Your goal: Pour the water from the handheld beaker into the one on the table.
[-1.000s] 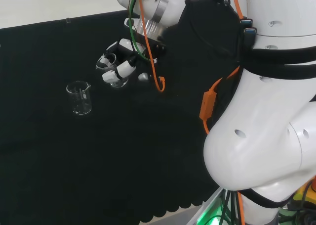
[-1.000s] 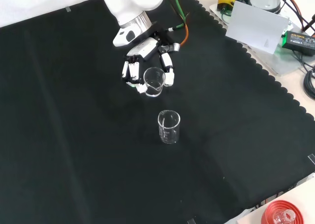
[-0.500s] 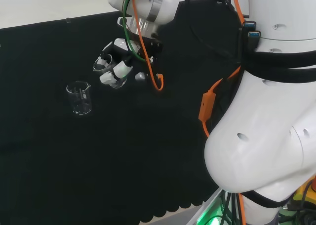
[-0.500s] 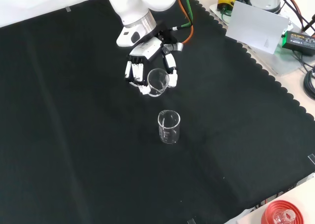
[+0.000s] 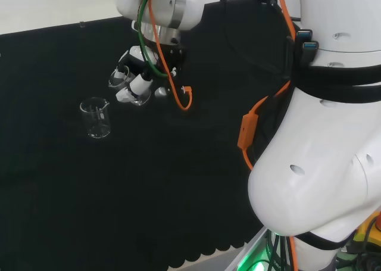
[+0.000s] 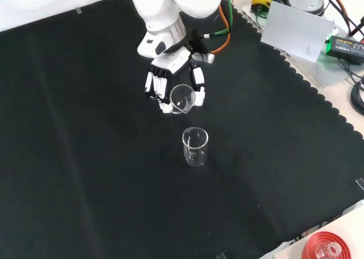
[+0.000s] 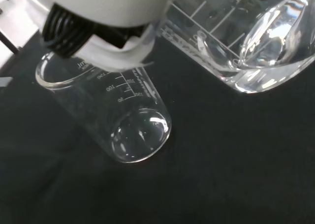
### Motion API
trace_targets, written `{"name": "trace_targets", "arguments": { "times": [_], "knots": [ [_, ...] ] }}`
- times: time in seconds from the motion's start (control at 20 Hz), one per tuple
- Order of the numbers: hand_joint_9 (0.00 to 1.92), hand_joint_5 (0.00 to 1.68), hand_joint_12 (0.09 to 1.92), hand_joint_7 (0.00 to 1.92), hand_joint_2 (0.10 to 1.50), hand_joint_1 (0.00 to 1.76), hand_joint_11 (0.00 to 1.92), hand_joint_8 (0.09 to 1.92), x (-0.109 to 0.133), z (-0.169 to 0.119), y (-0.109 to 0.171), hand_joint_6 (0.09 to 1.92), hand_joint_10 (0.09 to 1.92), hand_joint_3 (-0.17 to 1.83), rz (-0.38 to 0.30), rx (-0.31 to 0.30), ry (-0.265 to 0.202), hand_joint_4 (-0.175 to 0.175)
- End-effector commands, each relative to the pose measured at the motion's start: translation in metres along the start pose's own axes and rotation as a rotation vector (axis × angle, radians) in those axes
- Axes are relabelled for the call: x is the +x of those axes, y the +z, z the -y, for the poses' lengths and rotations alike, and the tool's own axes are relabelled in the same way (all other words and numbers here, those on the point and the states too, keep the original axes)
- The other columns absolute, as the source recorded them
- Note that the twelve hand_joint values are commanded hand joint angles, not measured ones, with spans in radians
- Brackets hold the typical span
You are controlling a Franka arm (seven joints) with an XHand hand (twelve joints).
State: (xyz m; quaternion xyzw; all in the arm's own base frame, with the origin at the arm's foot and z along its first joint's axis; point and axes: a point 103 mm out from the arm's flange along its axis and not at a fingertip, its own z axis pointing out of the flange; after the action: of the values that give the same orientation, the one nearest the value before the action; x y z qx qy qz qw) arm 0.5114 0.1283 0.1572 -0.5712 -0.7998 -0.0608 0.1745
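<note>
- Handheld beaker was tilted, mouth twd front cam, hand w/ fingers curled round it.
- Table beaker stood upright just below it in front view, apart.

A black cloth with a scalloped edge is covering the bench. In the front view, a white angled panel is standing at the far right with cables beside it, and a red ribbed stand is sitting at the near right corner.

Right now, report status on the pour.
Hand shut on tilted beaker. Table beaker upright, just ahead in front view. No stream visible. Nothing between them.
</note>
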Motion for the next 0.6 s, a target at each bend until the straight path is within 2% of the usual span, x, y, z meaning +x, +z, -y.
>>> {"name": "trace_targets", "arguments": {
  "times": [0.05, 0.6],
  "knots": [
    [1.18, 1.4, 1.19, 1.42, 0.64, 1.17, 0.67, 0.18, 0.009, -0.0101, 0.0, 0.41, 0.33, 0.61, 0.058, 0.002, 0.002, 0.058],
    [1.18, 1.4, 1.19, 1.42, 0.64, 1.18, 0.69, 0.18, 0.0158, -0.0157, 0.0001, 0.41, 0.33, 0.61, 0.152, 0.031, 0.02, 0.055]
  ]
}}
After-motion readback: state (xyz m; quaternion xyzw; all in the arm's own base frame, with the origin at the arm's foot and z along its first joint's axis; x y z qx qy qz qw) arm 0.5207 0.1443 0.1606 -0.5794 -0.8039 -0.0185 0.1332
